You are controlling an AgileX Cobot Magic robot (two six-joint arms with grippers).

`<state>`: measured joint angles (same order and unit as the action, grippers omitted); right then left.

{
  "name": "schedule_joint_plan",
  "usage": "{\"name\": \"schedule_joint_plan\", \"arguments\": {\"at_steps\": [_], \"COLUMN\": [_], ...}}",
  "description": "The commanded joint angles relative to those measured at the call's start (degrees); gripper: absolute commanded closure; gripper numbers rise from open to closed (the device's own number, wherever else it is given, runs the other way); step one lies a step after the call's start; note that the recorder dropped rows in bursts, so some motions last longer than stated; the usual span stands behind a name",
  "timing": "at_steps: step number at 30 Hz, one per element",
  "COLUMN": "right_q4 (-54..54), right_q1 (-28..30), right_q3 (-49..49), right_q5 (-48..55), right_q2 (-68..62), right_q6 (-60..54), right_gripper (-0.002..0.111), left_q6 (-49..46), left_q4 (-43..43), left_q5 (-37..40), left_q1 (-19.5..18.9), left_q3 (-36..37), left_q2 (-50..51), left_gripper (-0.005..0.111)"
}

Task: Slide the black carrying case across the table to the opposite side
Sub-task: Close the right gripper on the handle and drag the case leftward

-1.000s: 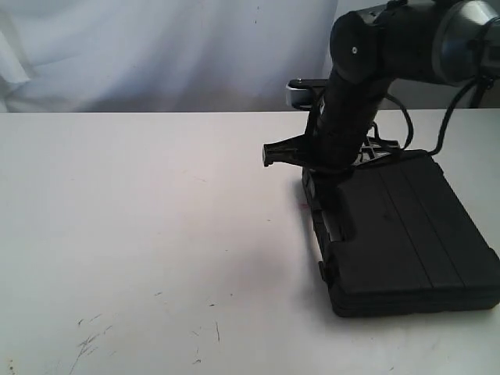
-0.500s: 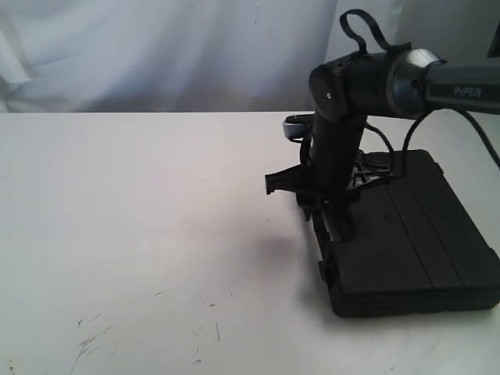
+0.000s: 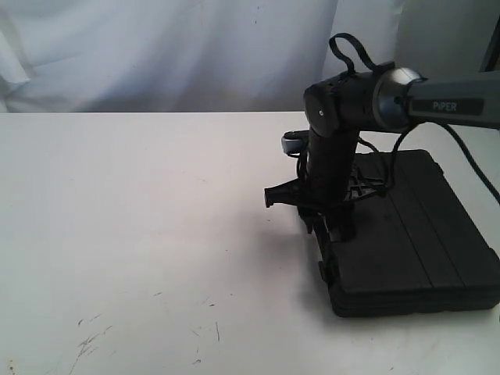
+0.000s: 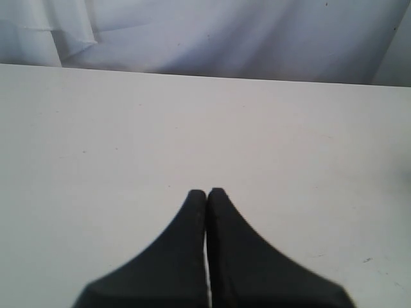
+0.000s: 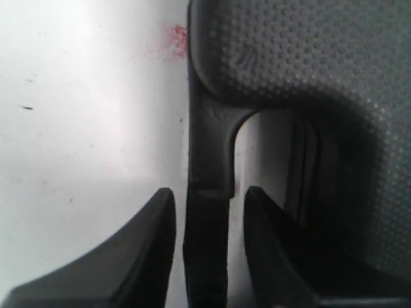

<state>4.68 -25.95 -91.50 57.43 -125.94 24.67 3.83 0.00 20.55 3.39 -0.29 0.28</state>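
The black carrying case (image 3: 414, 234) lies flat on the right side of the white table (image 3: 141, 234). My right gripper (image 3: 332, 226) points down at the case's left edge. In the right wrist view its fingers straddle the case's handle bar (image 5: 209, 154), and the right gripper (image 5: 209, 192) is open, with a gap on each side of the bar. The dimpled case body (image 5: 308, 58) fills the area beyond the handle. My left gripper (image 4: 207, 191) is shut on nothing above bare table (image 4: 96, 128); the exterior view does not show it.
A white cloth backdrop (image 3: 156, 55) hangs behind the table's far edge. Dark scratches (image 3: 90, 340) mark the front left of the tabletop. A small red smudge (image 5: 176, 35) sits on the table beside the case's corner. The right arm's cables loop over the case.
The right arm has come down and its gripper has moved along the case's left edge toward the handle. The case has not shifted.
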Motion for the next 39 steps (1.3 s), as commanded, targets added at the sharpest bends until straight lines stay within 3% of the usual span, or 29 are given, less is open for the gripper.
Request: {"name": "schedule_joint_plan", "arguments": {"at_steps": [1,5,16,39], "right_q4": [-0.60,-2.48,-8.67,-10.24], "right_q1": [-0.37,-0.37,-3.34,-9.61], "right_q3": [-0.29,-0.29,-0.42,-15.65], "right_q5": [-0.84,-0.84,-6.19,-5.37], "right_q2": [0.30,0.30,0.30,-5.00], "right_q6": [0.39,0.15,2.14,8.94], "right_gripper": [0.092,0.108,0.108,0.108], "left_q6": [0.23,0.23,0.23,0.23], "left_q4": [0.00,0.00,0.00,0.00], "left_q5": [-0.83,-0.83,-0.83,-0.83], "left_q1": [-0.13,-0.13,-0.13,-0.13], "left_q3": [0.29,0.29,0.29,0.29], "left_q2": [-0.28,-0.28,-0.28,-0.28], "left_gripper": [0.107,0.107,0.107,0.107]}}
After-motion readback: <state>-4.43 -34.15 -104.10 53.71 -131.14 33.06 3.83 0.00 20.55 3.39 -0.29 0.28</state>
